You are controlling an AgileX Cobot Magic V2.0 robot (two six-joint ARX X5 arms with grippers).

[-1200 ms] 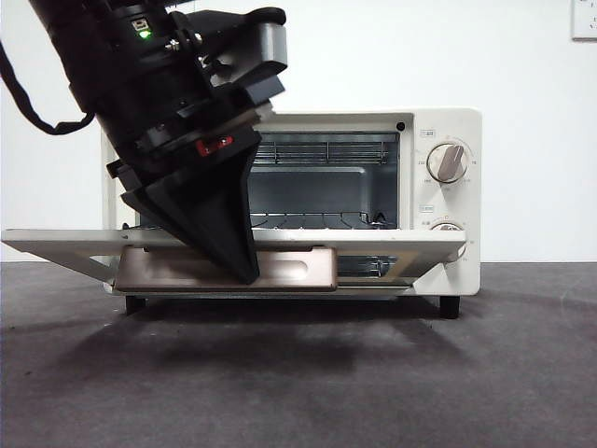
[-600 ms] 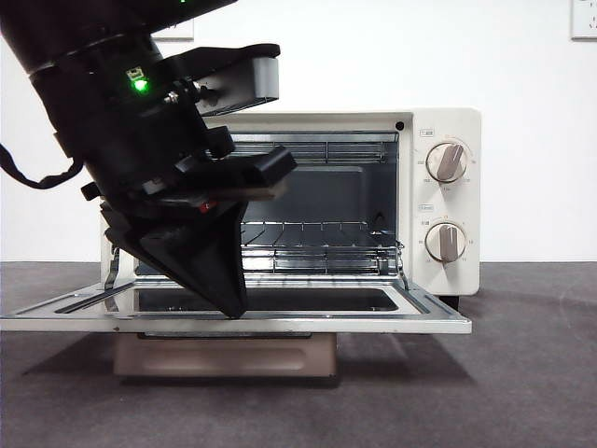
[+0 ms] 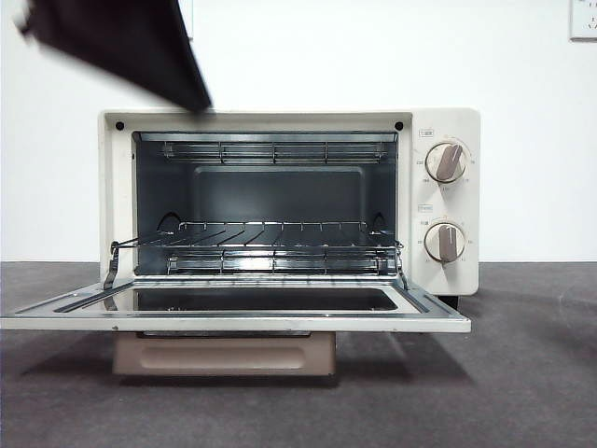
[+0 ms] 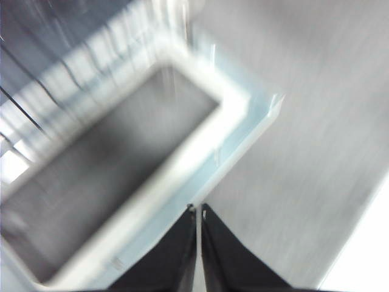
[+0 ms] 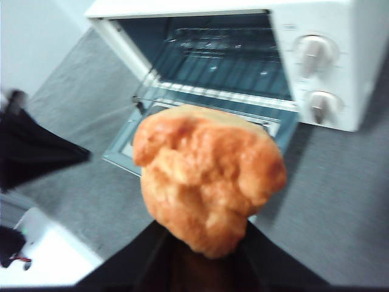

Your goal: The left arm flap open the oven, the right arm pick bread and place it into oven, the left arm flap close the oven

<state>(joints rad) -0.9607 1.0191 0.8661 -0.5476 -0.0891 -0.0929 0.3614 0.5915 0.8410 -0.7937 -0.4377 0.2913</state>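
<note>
Nearest you in the front view, the oven door (image 3: 233, 322) now lies fully flat, just above the dark worktop (image 3: 522, 373), with its beige handle (image 3: 224, 355) hanging underneath; a second ago it was only partly lowered with an arm pressing on it, so take the opening step as done. Behind the door, the oven (image 3: 448, 121) cavity is open and the wire rack (image 3: 270, 245) sits bare. The left gripper (image 3: 191, 93) has pulled up and away from the door: only a dark tip shows at the top left corner, above the oven roof. Its wrist view is motion-blurred, but its fingers (image 4: 182, 255) are pressed together and hold nothing. The right gripper (image 5: 203, 258) is not in the front view; its wrist view shows the bread (image 5: 206, 179) clamped between its fingers, held in the air above the worktop in front of the open door, apart from the oven. Your next concern, judging from this, is carrying the bread level over the door and onto the rack.
</note>
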